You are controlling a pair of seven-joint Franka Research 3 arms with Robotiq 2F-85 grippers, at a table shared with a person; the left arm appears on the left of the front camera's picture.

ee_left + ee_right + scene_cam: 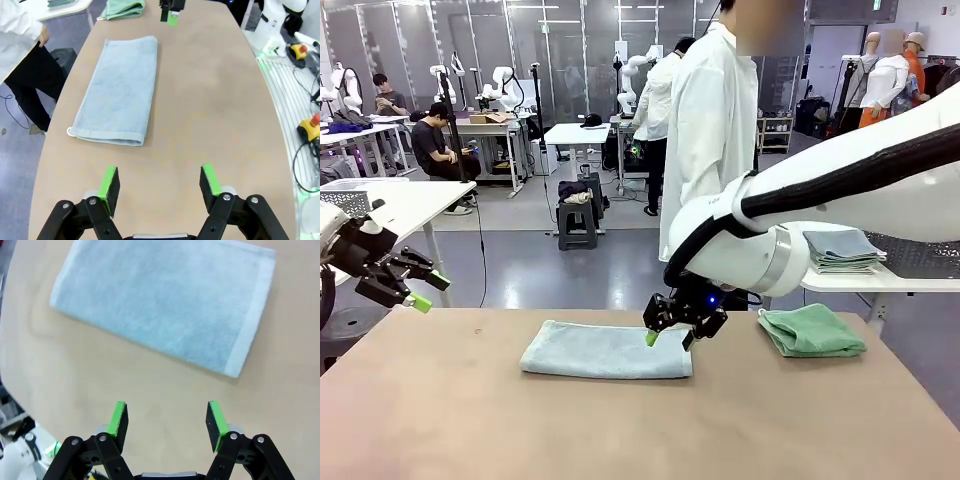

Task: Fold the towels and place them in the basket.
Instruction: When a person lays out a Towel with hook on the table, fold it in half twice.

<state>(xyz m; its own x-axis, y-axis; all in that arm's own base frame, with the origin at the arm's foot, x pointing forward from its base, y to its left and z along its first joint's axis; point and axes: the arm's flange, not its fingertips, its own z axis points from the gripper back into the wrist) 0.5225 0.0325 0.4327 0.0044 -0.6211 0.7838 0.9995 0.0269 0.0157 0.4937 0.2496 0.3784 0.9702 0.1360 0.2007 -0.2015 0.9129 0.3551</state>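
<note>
Towel, pale blue-grey (605, 350) (117, 90) (165, 305): lies folded flat in a long rectangle near the middle of the tabletop (470, 420), toward the far edge. Hemmed short ends visible; a small hanging loop shows at one corner in the left wrist view. No tag or print legible on it.

Towel, mint green (812, 330) (125, 7): folded into a smaller, looser bundle at the far right of the tabletop, apart from the blue-grey one.

Right gripper (668, 338) (167, 420) (172, 12): moving above the bare tabletop beside the right end of the blue-grey towel, pointing down. Jaws spread wide, nothing between them; the green pads are clear of the cloth in the right wrist view.

Left gripper (430, 292) (160, 182): held above the left edge of the tabletop, well apart from both towels, aimed along the table toward the blue-grey towel's near end. Jaws wide, holding nothing.

Person in a white coat (710, 130) stands at the far side, just behind the towels. Stack of folded cloths (840, 250) sits on a white side table to the right.
</note>
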